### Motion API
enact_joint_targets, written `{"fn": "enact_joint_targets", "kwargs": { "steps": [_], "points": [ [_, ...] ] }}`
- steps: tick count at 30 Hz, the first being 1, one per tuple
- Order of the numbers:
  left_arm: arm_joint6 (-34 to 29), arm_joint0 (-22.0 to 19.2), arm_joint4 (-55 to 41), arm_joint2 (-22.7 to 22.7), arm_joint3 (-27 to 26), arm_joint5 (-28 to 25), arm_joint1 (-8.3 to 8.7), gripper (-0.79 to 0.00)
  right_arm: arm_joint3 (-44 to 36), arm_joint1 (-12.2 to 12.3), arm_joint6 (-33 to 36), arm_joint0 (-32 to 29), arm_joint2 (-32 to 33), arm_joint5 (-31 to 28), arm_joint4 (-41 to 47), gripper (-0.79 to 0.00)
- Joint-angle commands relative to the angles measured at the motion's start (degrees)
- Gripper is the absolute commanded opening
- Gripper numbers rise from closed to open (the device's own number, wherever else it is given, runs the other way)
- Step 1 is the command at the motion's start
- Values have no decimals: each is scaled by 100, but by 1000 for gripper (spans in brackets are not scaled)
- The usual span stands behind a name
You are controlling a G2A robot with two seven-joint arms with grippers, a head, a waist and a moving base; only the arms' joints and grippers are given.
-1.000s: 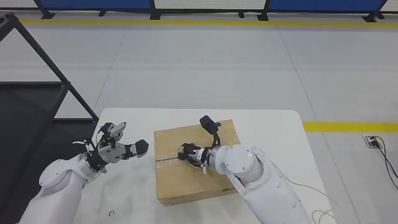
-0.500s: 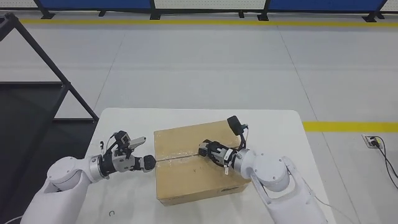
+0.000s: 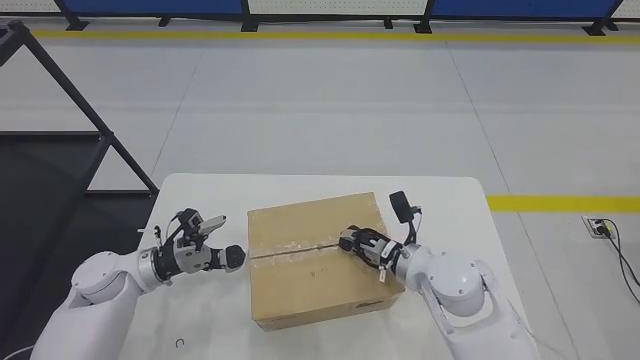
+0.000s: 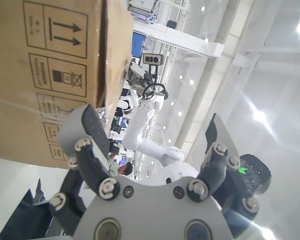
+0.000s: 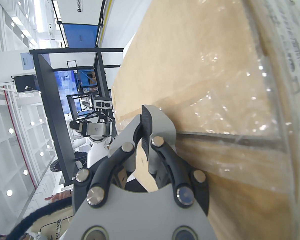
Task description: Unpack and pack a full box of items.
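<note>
A closed cardboard box [image 3: 310, 280] sits in the middle of the white table [image 3: 200, 195], its top seam covered with clear tape. My right gripper [image 3: 347, 240] lies on the box top at the seam, right of its middle. In the right wrist view this gripper [image 5: 145, 117] is shut, its tips pressed against the taped seam of the box [image 5: 202, 63]. Just off the box's left side my left gripper [image 3: 222, 240] is held open. In the left wrist view the left gripper [image 4: 155, 128] has one finger close to the box's [image 4: 52, 58] taped side edge.
A small black ring [image 3: 180, 342] lies on the table near its front left. A black metal rack [image 3: 60, 160] stands beyond the table's left edge. Bare table surface lies on both sides of the box.
My right gripper has slid to the right along the box's top seam, staying shut. My left gripper has moved in to the box's left side and lowered.
</note>
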Motion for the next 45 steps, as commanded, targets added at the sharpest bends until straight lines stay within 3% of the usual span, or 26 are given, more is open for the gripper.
{"fn": "enact_joint_targets", "kwargs": {
  "steps": [1,15,30,31,32,33,34,35,40,41,45],
  "points": [
    [-66,-2,-112,-14,-54,-36,-5,0,7,10,-67,-29,63,17,38,-785],
    [-231,45,-743,-216,-232,-127,-8,0,-314,100,-817,-487,648,203,232,-785],
    [-93,-21,-724,-9,-395,-84,-59,0,-550,164,-1437,-969,1452,-601,1149,-785],
    [-66,-25,-733,6,-419,-86,-65,0,-518,168,-1493,-1002,1566,-753,1293,-770],
    [-34,-26,-743,20,-444,-101,-72,0,-468,172,-1526,-1041,1663,-918,1411,-610],
    [9,-26,-767,35,-469,-115,-80,0,-391,178,-1541,-1070,1775,-1101,1559,-517],
    [42,-29,-789,51,-503,-130,-89,0,-305,187,-1548,-1085,1875,-1273,1645,-283],
    [75,-29,-811,70,-529,-125,-97,0,-224,200,-1555,-1094,1945,-1471,1611,0],
    [233,-61,-833,176,-639,-95,-133,0,-188,206,-1572,-1098,1965,-1524,1568,0],
    [227,-60,-833,172,-636,-95,-132,0,-185,207,-1573,-1099,1967,-1531,1565,-394],
    [235,-62,-834,177,-639,-94,-134,-1,-188,206,-1573,-1098,1964,-1523,1568,-191]
  ]
}}
